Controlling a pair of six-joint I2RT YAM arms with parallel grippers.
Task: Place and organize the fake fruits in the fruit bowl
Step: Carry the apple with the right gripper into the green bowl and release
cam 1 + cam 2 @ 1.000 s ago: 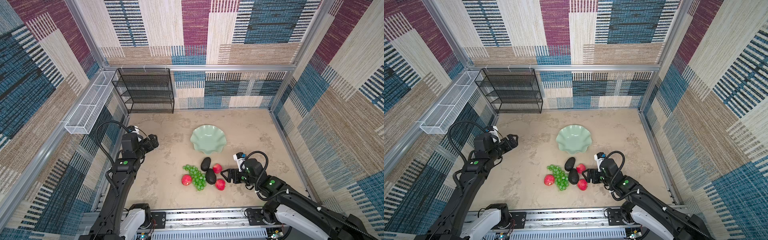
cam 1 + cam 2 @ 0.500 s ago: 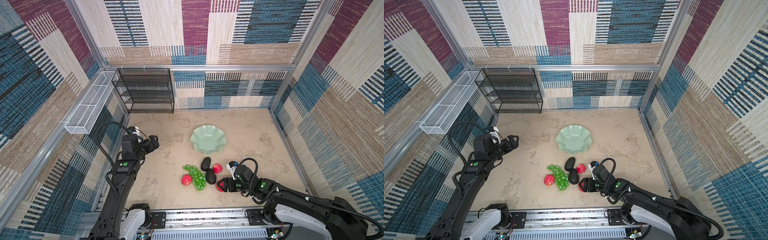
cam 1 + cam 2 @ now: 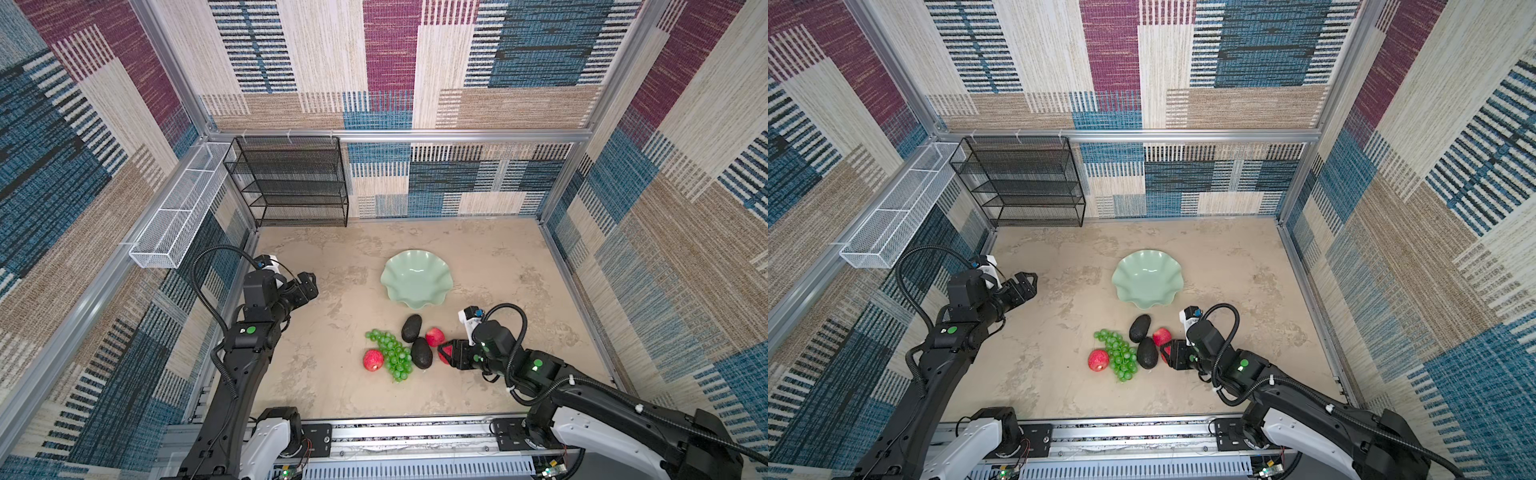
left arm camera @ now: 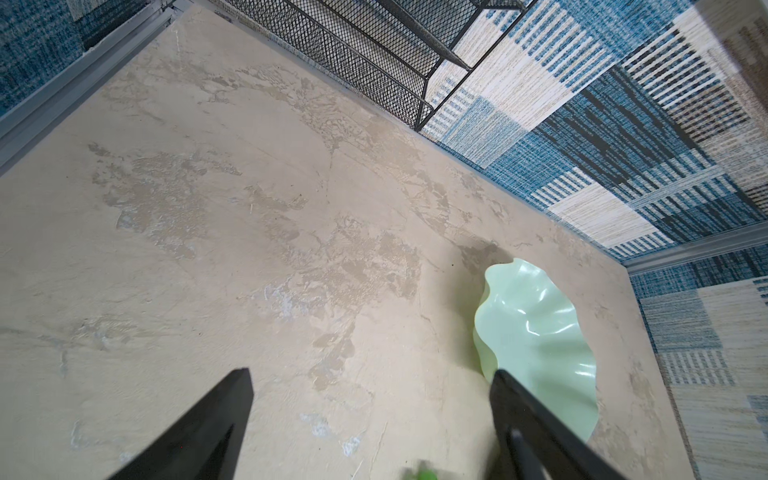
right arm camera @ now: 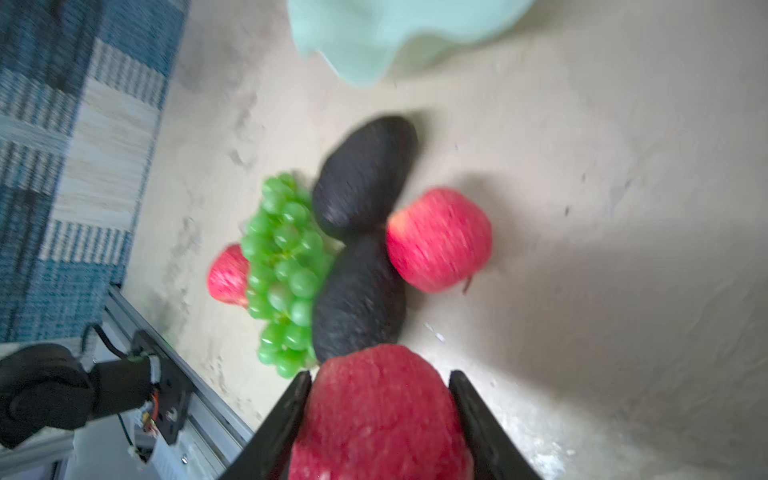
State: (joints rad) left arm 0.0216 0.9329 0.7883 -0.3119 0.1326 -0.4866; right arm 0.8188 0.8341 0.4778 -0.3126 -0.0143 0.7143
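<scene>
My left claw point(image 3: 309, 286) hangs well to the left of the fruit bowl point(image 3: 417, 276), jaws wide apart with nothing between them. It has not stirred in the last second. The bowl is bare.

All the fruit but the gripped apple sits in one cluster on the tabletop point(image 3: 332, 332), on the bowl's near side, toward my base. Furthest left is the outer apple point(image 3: 372, 360), touching the grapes point(image 3: 392, 355). Next come the far avocado point(image 3: 411, 328) and the near avocado point(image 3: 422, 353), with the second apple point(image 3: 434, 336) tucked against them. Above the right end is the gripped apple point(image 5: 380, 415).

That last one is the change. A second ago my right claw point(image 5: 380, 373) stood just right of the cluster with its jaws spread. It has since slid in and closed, and the right wrist view shows a finger pressed on each flank of the apple. I judge the first of six picks made. The apple has left the tabletop. The near avocado lies just beside it, so I should keep lifting straight up before carrying it to the bowl.
</scene>
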